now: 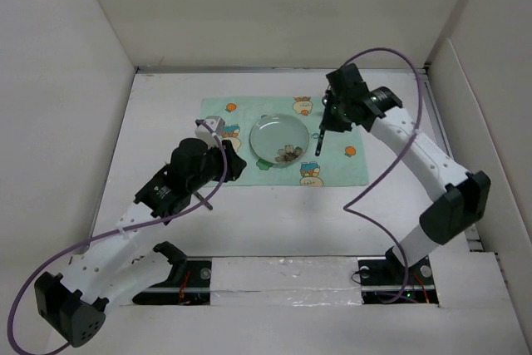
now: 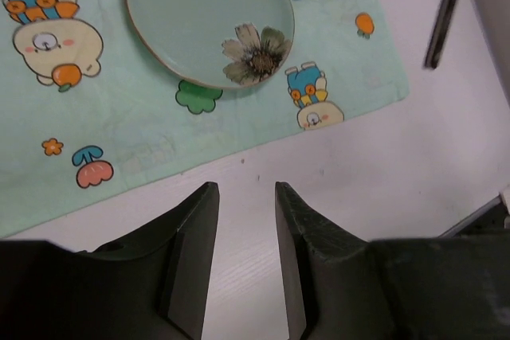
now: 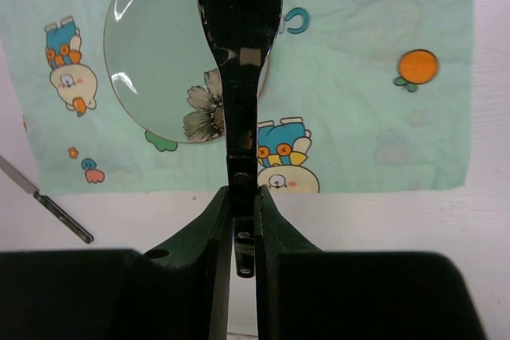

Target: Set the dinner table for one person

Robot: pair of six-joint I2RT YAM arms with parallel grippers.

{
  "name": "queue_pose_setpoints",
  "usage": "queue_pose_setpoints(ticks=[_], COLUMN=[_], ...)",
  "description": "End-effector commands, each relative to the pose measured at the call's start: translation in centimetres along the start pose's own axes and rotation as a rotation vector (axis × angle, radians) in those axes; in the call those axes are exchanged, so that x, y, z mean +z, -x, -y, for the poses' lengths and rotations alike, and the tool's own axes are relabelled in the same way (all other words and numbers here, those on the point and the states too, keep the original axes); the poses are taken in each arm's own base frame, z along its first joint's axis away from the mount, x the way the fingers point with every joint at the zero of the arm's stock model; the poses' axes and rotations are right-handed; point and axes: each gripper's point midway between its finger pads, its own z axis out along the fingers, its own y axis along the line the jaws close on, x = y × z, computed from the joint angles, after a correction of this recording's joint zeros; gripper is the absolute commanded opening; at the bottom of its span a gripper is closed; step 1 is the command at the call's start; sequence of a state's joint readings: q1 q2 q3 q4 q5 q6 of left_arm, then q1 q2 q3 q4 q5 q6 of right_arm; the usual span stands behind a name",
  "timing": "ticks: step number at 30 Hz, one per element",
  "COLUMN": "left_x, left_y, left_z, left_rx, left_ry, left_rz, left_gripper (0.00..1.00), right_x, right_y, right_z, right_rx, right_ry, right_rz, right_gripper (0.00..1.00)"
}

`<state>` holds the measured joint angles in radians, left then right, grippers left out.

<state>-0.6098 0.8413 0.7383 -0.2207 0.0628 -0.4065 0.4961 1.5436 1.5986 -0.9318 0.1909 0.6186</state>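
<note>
On the white dinner table [image 1: 274, 222] lies a mint-green cartoon placemat [image 1: 337, 168], and a pale green plate [image 1: 280, 139] with a flower print rests on it. My right gripper [image 3: 243, 193] is shut on the handle of a dark fork [image 3: 239, 37], whose tines point out over the plate's right edge. Seen from above, the right gripper [image 1: 326, 122] hangs just right of the plate with the fork [image 1: 318, 142] below it. At the mat's near left edge my left gripper [image 2: 245, 193] stands open over bare table with nothing between its fingers; in the top view this gripper [image 1: 236, 165] is close to the plate.
A knife [image 3: 48, 205] lies on the table near the mat's front left corner, partly under my left arm [image 1: 166, 189] in the top view. White walls close the table on three sides. Purple cables loop from both arms.
</note>
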Motion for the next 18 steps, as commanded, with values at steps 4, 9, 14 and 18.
queue_pose_setpoints(ticks=[4, 9, 14, 18], left_x=[-2.4, -2.9, -5.5, -5.7], left_y=[5.6, 5.3, 10.3, 12.7], left_z=[0.1, -1.3, -0.9, 0.8], left_rx=[-0.085, -0.184, -0.223, -0.187], left_ry=[0.097, 0.195, 0.197, 0.168], left_rz=[0.148, 0.150, 0.286, 0.275], left_gripper=[0.32, 0.31, 0.31, 0.32], right_x=[4.4, 7.2, 9.8, 12.1], right_y=[-1.7, -2.3, -4.8, -6.5], right_z=[-3.6, -5.7, -11.7, -16.4], right_rx=[-0.193, -0.222, -0.216, -0.205], right_ry=[0.074, 0.150, 0.263, 0.301], right_rz=[-0.107, -0.151, -0.205, -0.250], right_gripper=[0.00, 0.00, 0.00, 0.00])
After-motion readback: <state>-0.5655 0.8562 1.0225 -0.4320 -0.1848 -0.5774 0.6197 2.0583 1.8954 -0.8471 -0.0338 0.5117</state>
